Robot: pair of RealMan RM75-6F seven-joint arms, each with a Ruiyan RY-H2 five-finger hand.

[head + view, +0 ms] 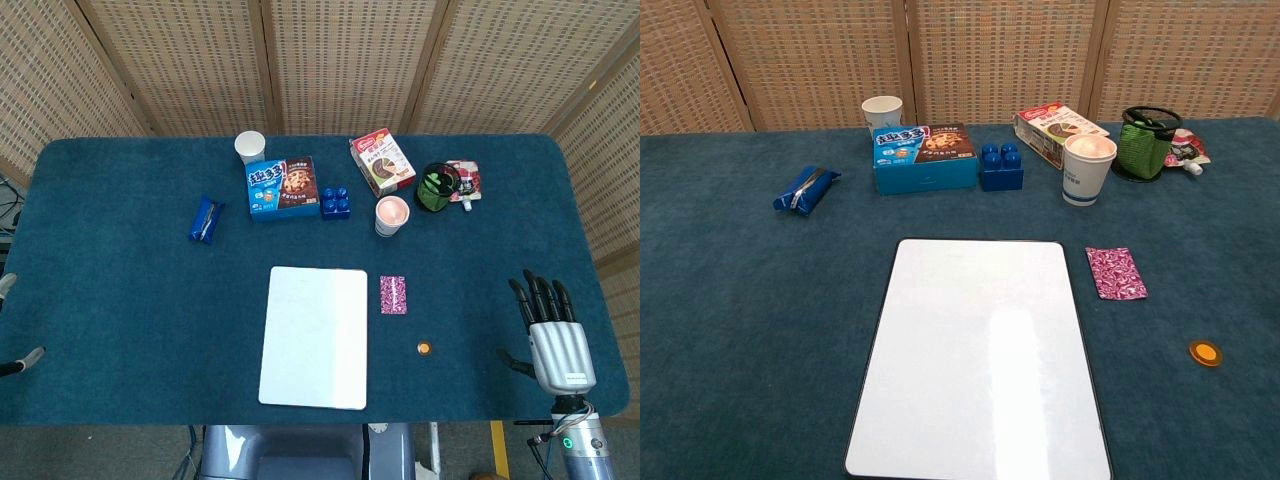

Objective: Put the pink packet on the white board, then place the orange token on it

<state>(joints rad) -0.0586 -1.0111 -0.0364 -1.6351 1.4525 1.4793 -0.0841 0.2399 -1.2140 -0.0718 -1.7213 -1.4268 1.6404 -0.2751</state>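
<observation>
The table (pixel 120 330) carries the white board (pixel 315 335) lying flat near the front edge. The right hand (pixel 548 325) hovers above the table's right side, fingers spread and holding nothing; the left hand barely shows at the left edge, its state unclear. The pink packet (pixel 393 295) lies just right of the board, the orange token (pixel 424 348) near it

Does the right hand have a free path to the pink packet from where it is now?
Probably yes. The right hand is open at the table's right edge, and only bare cloth and the small orange token lie between it and the pink packet.
</observation>
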